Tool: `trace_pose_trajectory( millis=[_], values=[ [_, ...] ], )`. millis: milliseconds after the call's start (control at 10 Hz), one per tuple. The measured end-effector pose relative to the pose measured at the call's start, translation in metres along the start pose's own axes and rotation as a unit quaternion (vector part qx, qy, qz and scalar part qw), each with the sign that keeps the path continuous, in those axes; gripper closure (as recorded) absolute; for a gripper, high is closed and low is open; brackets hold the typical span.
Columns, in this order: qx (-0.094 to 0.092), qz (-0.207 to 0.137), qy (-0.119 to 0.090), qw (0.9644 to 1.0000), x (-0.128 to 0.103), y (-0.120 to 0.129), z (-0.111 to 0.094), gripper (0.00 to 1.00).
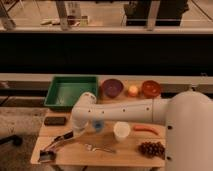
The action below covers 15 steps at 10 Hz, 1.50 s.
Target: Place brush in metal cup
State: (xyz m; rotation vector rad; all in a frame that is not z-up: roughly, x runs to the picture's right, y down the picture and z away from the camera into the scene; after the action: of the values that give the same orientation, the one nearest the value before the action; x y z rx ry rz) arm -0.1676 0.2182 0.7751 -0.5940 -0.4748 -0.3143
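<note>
My gripper (66,137) is at the end of the white arm, low over the front left of the wooden table (125,156). It is shut on the brush (56,144), whose pale grey handle slants down and to the left from the gripper. The brush's lower end reaches the small dark metal cup (46,156), which stands at the table's front left corner. Whether the brush tip is inside the cup or just above its rim cannot be told.
A flat black block (55,120) lies left of the arm. A blue cup (98,125), a white cup (121,131), a fork (100,148), a carrot (145,129) and grapes (151,148) are to the right. A green bin (70,91) and two bowls (112,87) stand behind.
</note>
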Motion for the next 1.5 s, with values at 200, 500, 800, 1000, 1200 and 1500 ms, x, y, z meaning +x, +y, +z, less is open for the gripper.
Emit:
trace_pose_trajectory(
  millis=[200,500,800,1000,1200,1500],
  values=[
    [0.011,0.005,0.008,0.9999,0.0,-0.002,-0.021,1.0],
    [0.027,-0.001,0.015,0.9995,-0.011,-0.007,-0.054,1.0],
    [0.03,-0.014,0.021,0.9992,-0.024,-0.005,-0.07,1.0],
    [0.041,-0.024,0.024,0.9986,-0.035,-0.003,-0.09,1.0],
    [0.059,-0.035,0.025,0.9973,-0.046,-0.001,-0.114,1.0],
    [0.093,-0.052,0.029,0.9939,-0.06,0.005,-0.147,1.0]
  ],
)
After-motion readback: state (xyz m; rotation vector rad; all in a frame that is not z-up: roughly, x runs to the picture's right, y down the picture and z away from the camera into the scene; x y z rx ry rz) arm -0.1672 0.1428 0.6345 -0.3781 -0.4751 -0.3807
